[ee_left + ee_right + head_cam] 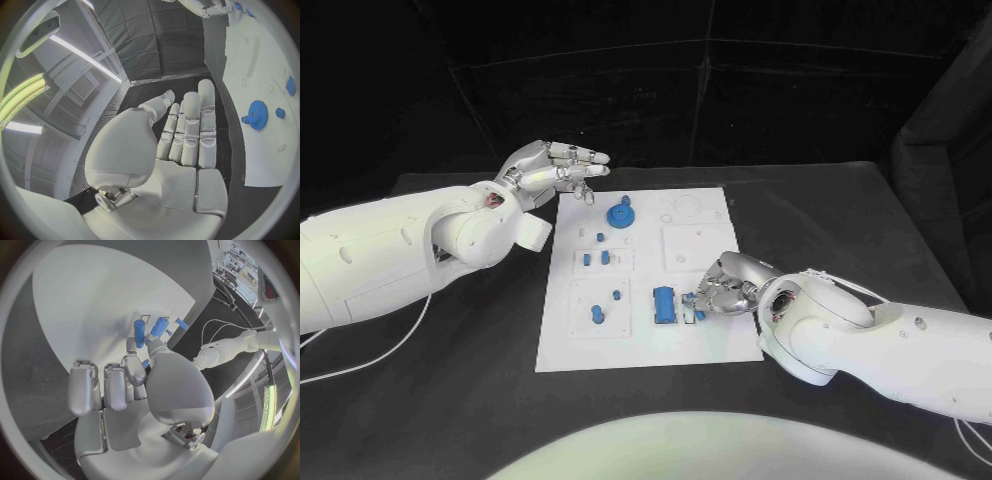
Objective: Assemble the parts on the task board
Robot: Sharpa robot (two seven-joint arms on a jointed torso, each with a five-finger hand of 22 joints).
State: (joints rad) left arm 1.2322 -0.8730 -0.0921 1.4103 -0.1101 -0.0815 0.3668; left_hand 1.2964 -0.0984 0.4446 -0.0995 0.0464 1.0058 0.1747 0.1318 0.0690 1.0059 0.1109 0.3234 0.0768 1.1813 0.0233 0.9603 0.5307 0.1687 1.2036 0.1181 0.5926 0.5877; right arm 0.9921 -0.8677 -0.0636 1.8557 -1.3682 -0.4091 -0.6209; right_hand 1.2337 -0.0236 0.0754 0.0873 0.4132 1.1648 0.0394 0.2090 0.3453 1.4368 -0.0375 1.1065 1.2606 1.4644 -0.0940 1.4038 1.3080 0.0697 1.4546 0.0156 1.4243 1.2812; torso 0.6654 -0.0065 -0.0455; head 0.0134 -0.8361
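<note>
Your left hand (557, 168) hovered off the far left corner of the task board (718, 345), fingers stretched out, near one another and holding nothing; the left wrist view showed the same flat, empty palm. Just to its right on the board sat one blue gear (620, 215), with one small blue knob (600, 237) just nearer the robot than the gear. I judged that hand idle, so you had no need to move it.

Further right and nearer the robot, your right hand (721, 287) was over the board's near right part, fingers curled toward the parts. In the right wrist view its thumb and a fingertip met at a small blue piece (147, 341), apparently pinching it, though I could not tell for sure. Just left of that hand lay one blue cylinder (665, 303) and one smaller blue block (688, 302).

The step in hand looked like picking up that small piece. To do it well, you wanted a firm pinch before lifting, a straight lift, and no brushing of the cylinder beside it.

Counted in the head view: one board, one gear, one cylinder, and roughly eight smaller blue pieces; some were too small to count surely.
</note>
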